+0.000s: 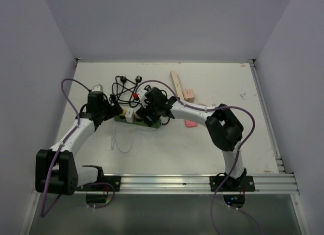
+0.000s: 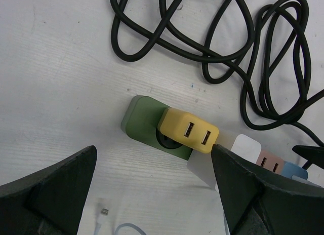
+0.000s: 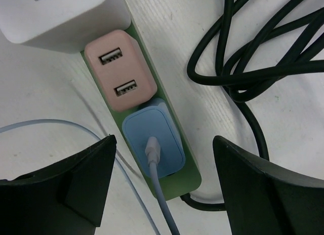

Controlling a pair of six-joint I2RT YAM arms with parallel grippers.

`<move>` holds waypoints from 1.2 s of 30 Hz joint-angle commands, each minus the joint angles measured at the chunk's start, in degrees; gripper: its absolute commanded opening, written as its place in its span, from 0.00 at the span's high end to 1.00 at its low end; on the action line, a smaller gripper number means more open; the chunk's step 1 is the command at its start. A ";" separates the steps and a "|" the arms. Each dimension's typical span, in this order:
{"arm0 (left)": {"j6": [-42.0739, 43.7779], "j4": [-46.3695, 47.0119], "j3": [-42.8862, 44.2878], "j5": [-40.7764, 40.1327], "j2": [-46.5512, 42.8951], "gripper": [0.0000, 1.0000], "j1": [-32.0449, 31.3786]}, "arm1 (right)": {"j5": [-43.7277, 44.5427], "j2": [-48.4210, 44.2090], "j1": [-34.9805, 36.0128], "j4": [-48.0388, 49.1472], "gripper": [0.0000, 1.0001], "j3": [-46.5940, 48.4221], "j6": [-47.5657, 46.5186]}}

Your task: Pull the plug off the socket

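The dark green socket strip (image 1: 154,124) lies mid-table with four plugs in a row: yellow (image 2: 188,130), white (image 2: 238,149), pink (image 3: 119,70) and blue (image 3: 152,139). The blue plug has a pale cable (image 3: 163,199) in it. My left gripper (image 2: 154,159) is open over the strip's yellow end (image 2: 142,118). Its right finger (image 2: 253,194) is by the yellow plug's corner. My right gripper (image 3: 164,144) is open, its fingers on either side of the blue plug at the strip's other end (image 3: 190,179). In the top view both grippers, left (image 1: 112,112) and right (image 1: 147,116), hover over the strip.
The strip's black cord (image 1: 124,85) lies coiled behind it and shows in both wrist views (image 2: 212,42) (image 3: 253,68). A loose pale cable (image 1: 119,141) lies in front. A wooden stick (image 1: 175,83), a wooden block (image 1: 189,95) and a pink piece (image 1: 191,123) lie to the right.
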 commanded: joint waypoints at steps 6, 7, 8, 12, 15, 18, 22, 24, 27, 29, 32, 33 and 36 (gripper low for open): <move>-0.74 2.99 -0.65 0.51 -0.56 0.02 0.89 | 1.40 2.24 0.00 4.17 0.25 -2.72 -2.21; -1.01 3.08 -0.74 0.51 -0.47 0.02 0.89 | 1.14 2.51 0.09 4.09 0.27 -2.72 -2.30; -1.18 3.08 -0.82 0.51 -0.38 0.02 0.89 | 1.14 2.86 0.18 4.09 0.28 -2.55 -2.39; -2.15 3.69 -1.44 2.62 -0.03 0.02 1.06 | 0.43 3.57 0.71 4.00 0.35 -2.55 -2.56; -3.03 3.78 -1.53 3.24 0.06 0.02 1.33 | -0.79 3.66 0.88 4.26 0.49 -2.98 -2.21; -4.08 3.87 -1.53 3.59 -0.11 0.02 1.68 | -3.07 3.22 0.88 4.26 0.77 -3.33 -1.25; -6.10 4.31 -1.88 3.68 -0.73 0.02 2.47 | -5.80 0.85 0.88 5.93 1.00 -5.27 1.56; -7.16 4.66 -2.23 3.76 -0.82 0.02 2.91 | -7.21 -0.82 0.71 7.15 1.00 -6.58 3.93; -9.62 5.54 -2.93 3.68 -0.73 0.02 3.26 | -9.49 -3.10 0.10 9.96 1.00 -8.87 10.06; -11.99 6.59 -3.37 4.02 -0.29 0.02 3.35 | -12.83 -4.16 -0.61 12.34 1.00 -11.41 13.42; -15.06 8.17 -3.64 4.55 1.02 0.02 3.35 | -16.60 -5.31 -1.84 16.47 1.00 -14.48 19.92; -15.77 8.61 -3.55 4.73 1.55 0.02 3.35 | -17.23 -5.48 -2.02 17.96 1.00 -15.11 21.85; -18.49 10.81 -3.29 5.70 4.53 0.03 3.35 | -18.20 -5.66 -2.02 18.50 1.00 -16.43 23.18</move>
